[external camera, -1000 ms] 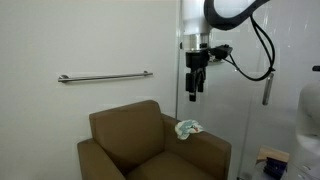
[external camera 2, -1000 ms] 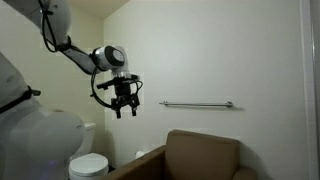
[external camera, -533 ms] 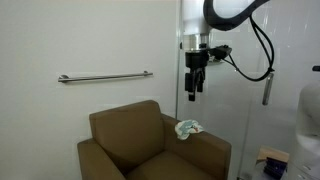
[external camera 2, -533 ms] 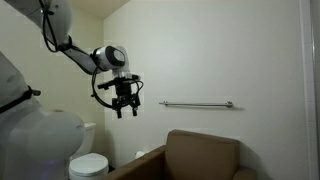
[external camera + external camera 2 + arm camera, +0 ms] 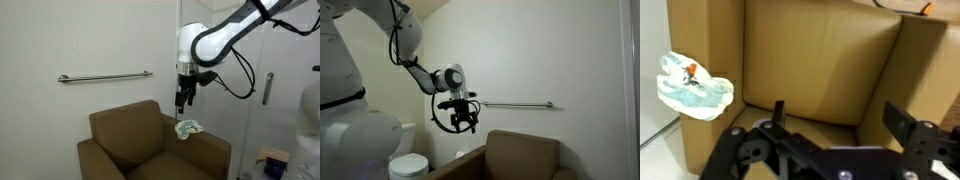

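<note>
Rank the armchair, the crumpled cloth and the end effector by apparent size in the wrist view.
1. armchair, filling most of the frame
2. end effector, though nearness to the camera inflates it, so this is unsure
3. crumpled cloth on the armrest

Place: a bathroom; whether it is in a home, I cannot tell.
Wall: a metal grab bar (image 5: 104, 77) is fixed on the plain white wall, in both exterior views.
Toilet: a white toilet (image 5: 408, 164) stands by the wall in an exterior view.
Door: a glass panel (image 5: 240, 120) with a long handle (image 5: 267, 88), like a shower.
Furniture: a brown armchair (image 5: 150, 145) stands below the bar.
</note>
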Available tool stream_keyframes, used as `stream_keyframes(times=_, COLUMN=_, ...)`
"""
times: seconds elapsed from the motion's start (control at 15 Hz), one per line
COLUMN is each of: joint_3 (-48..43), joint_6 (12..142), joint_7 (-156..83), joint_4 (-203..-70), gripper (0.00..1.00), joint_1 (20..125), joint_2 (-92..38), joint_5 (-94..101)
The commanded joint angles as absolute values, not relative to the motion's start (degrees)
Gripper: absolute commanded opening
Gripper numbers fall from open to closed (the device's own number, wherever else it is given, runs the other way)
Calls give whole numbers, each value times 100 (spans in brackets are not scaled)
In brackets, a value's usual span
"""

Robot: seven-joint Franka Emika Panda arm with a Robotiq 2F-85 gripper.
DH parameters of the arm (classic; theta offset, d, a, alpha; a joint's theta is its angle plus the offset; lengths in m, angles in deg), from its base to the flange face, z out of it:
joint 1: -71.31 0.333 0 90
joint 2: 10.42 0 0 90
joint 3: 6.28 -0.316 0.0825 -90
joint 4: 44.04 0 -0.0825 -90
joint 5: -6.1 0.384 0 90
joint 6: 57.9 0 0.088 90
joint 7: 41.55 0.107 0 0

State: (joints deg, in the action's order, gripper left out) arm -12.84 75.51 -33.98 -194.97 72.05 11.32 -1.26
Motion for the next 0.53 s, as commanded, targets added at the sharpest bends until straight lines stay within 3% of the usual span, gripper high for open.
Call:
stream_keyframes(times=0.0, joint_3=-1206, joint_6=8622, joint_7=-2775, joint_4=-19388, gripper=100, joint_1=6427, joint_2=-59, joint_5=-1351)
stream_keyframes(times=0.2, joint_3=-846, joint_6=9003, joint_7=-1787, joint_4=-18931, gripper=100, joint_1=5853, joint_2=-982, joint_5=-2693)
stream_keyframes(times=0.27, joint_3=-826, joint_6=8817, joint_7=-2296, joint_4=-19310, gripper=100, joint_1=6245, joint_2=-393, joint_5=-2155)
stream_keyframes(times=0.47, joint_3=-514, joint_6=8948, joint_7=-2091, joint_4=-18954, gripper=100, joint_1=6097, joint_2=-985, joint_5=-2520)
